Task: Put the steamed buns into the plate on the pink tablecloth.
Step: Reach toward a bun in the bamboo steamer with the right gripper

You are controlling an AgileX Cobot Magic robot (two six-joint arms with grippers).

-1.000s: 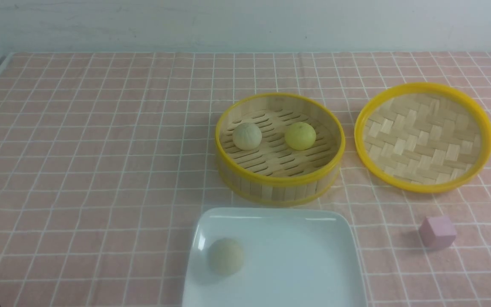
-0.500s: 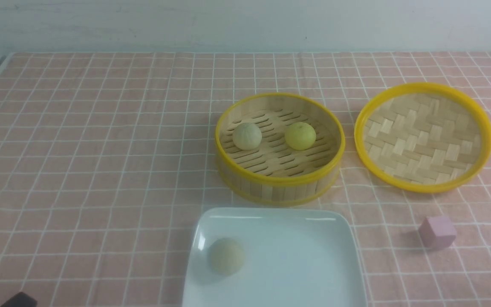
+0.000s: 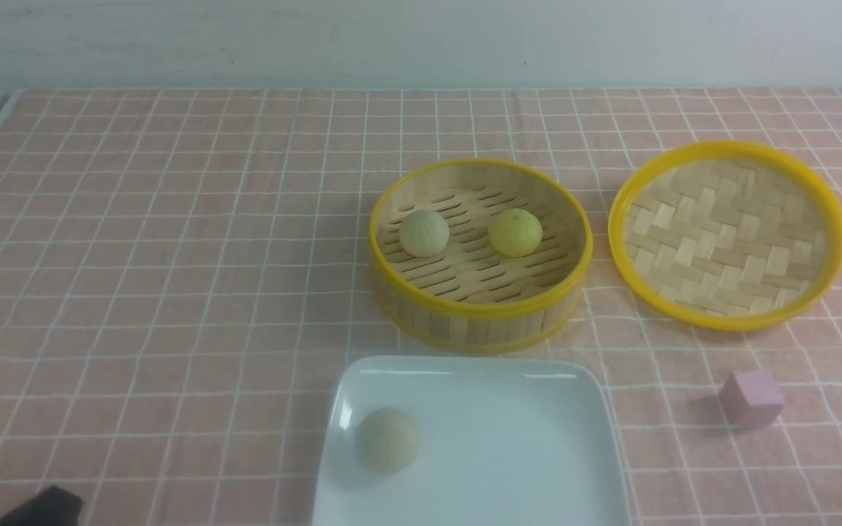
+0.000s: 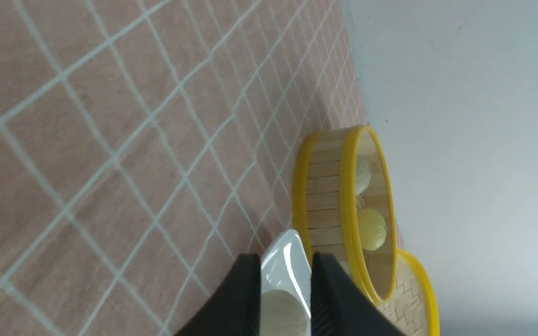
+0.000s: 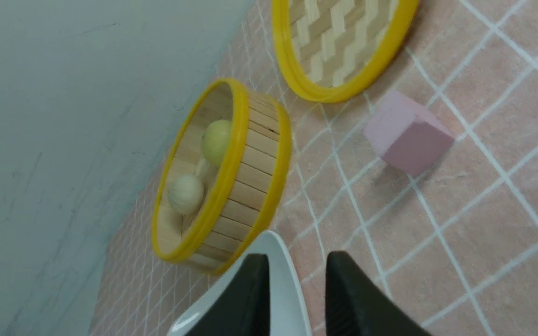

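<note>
On the pink tablecloth (image 3: 172, 256) the white plate (image 3: 509, 453) lies near the front edge, with one cream steamed bun (image 3: 387, 440) on its left part. A second cream bun (image 3: 424, 233) and a yellow-green bun (image 3: 514, 233) rest in the bamboo steamer (image 3: 479, 321) behind the plate. My left gripper (image 4: 282, 255) is open and empty, low over the cloth to the plate's left; only its dark tip (image 3: 41, 508) shows in the front view. My right gripper (image 5: 297, 255) is open and empty too, beside the plate's (image 5: 283, 280) right edge.
The woven steamer lid (image 3: 728, 234) lies upside down to the right of the steamer. A pink cube (image 3: 751, 398) sits on the cloth in front of the lid, right of the plate. A pale wall runs along the back of the table.
The left gripper's tip has come further into the bottom-left corner of the front view. Buns, plate, steamer, lid and cube have not moved.
</note>
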